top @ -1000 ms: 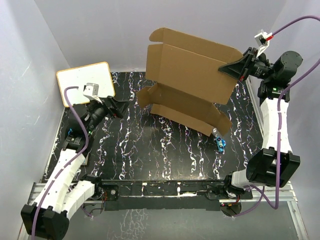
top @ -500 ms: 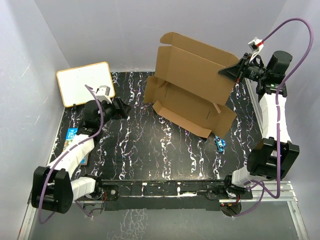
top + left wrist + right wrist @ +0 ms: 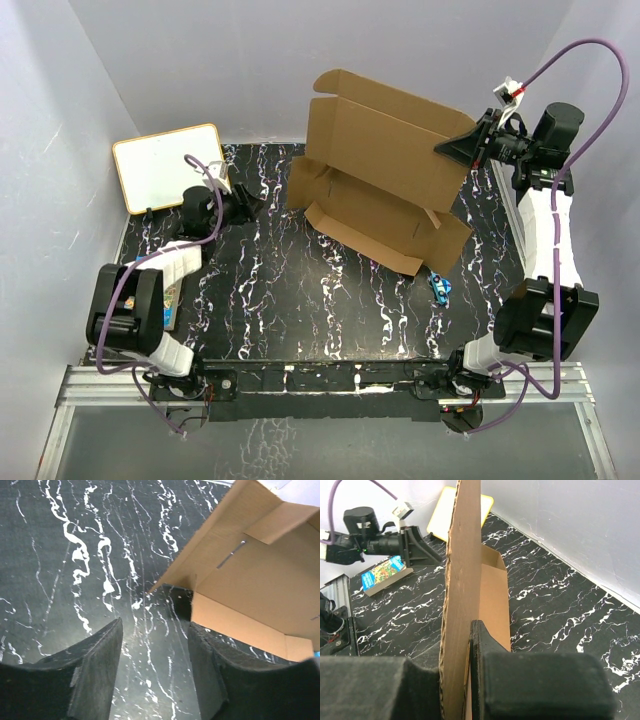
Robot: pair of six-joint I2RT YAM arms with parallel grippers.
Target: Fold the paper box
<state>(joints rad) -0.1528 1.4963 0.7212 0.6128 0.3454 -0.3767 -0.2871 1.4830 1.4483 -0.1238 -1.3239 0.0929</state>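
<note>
Two tools are in play. The right tool is pinched on the upper right edge of the paper box, with its fingers pressed on either side of the raised back panel, which stands upright. The box sits at the far middle of the table — its lower panel and front flaps rest on the dark marbled surface. The left tool is spread with nothing between its fingers, low over the table near the box's left corner and apart from it. A white board sits at the far left, a colourful book lies by the left arm, and a small blue object lies near the box's front right corner.
</note>
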